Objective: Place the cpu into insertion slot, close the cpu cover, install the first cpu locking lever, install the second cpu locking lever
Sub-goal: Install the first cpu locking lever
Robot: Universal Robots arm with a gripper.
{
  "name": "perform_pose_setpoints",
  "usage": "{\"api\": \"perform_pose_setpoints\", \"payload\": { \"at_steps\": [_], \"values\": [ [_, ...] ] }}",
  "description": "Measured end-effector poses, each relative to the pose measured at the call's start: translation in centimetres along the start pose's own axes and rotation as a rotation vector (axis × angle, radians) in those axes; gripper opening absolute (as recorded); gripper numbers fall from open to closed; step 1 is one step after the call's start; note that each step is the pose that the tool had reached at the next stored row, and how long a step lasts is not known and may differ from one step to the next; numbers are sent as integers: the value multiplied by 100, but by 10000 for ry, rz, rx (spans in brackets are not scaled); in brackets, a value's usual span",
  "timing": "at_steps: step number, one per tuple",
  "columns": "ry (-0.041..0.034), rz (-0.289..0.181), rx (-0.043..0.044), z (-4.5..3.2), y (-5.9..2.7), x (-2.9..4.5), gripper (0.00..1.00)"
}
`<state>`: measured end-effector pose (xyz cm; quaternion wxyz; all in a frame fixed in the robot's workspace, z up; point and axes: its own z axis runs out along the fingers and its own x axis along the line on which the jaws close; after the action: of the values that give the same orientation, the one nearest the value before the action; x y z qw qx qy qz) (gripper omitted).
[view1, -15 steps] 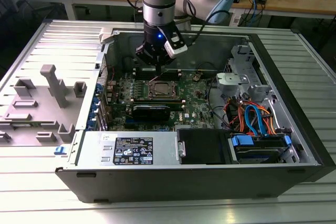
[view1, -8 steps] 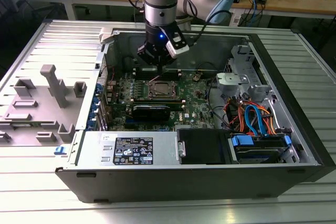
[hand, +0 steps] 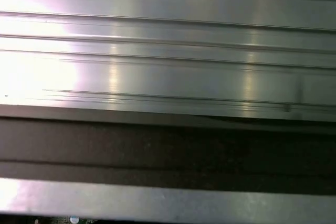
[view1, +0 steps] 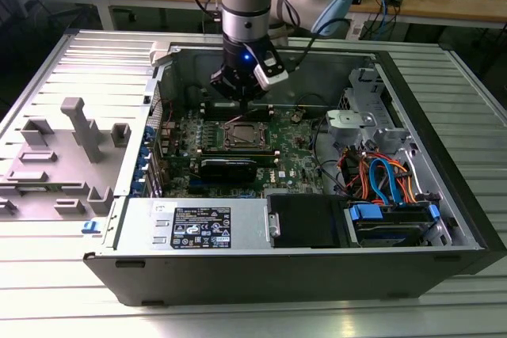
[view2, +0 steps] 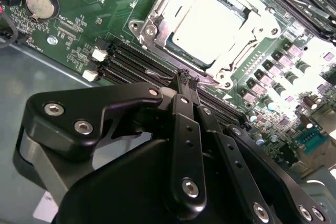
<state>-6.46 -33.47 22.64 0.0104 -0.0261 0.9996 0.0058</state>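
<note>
- Now the gripper (view2: 185, 80) hangs close to the insertion slot (view1: 225, 135), inside the open computer case (view1: 317, 271), and does not touch it.
- Its black fingers (view2: 182, 103) are pressed together at the tips, and nothing is between them.
- The cpu (view2: 210, 22) lies flat in the insertion slot, with its shiny grey side up.
- The cpu cover (view2: 256, 24) lies down around the cpu, so the chip shows through its big square window.
- I cannot tell if the thin locking levers by the insertion slot are hooked down.
- Long black memory slots (view2: 131, 62) run between the insertion slot and the finger tips in the second wrist view.
- A round silver battery (view2: 40, 2) sits on the green board, well apart from the insertion slot.
- Orange and blue cables (view1: 380, 176) lie to the exterior view's right of the insertion slot.
- A grey box with a white label (view1: 198, 225) sits near the insertion slot, at the case's front wall.
- A grey plastic holder (view1: 79, 128) lies to the exterior view's left of the insertion slot, outside the case, on the ribbed metal table (view1: 71, 306).
- Shiny metal ribs (hand: 168, 40) show in the first wrist view.
</note>
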Motion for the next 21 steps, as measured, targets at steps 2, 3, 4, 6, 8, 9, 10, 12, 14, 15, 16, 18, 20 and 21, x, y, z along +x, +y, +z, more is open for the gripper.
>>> {"api": "perform_pose_setpoints", "payload": {
  "at_steps": [2, 3, 4, 6, 8, 9, 10, 12, 14, 15, 16, 18, 20, 21],
  "values": [
    [1, 94, 3, 6, -2, -20, 11],
    [0, 137, 3, 6, -2, -24, 11],
    [0, 200, 2, 8, -2, -32, 11],
    [1, 327, 6, 10, -3, -43, 11],
    [1, 351, 7, 15, -2, -44, 11],
    [1, 351, 7, 18, -2, -44, 11],
    [2, 351, 7, 20, -3, -44, 11],
    [1, 351, 7, 27, -2, -44, 11],
    [1, 350, 5, 41, 0, -44, 11],
    [1, 351, 6, 47, 0, -44, 11],
    [2, 351, 6, 52, 0, -44, 11],
    [2, 352, 7, 75, 0, -46, 11],
    [3, 351, 8, 82, 0, -51, 11],
    [3, 351, 8, 85, -1, -61, 11]
  ]
}}
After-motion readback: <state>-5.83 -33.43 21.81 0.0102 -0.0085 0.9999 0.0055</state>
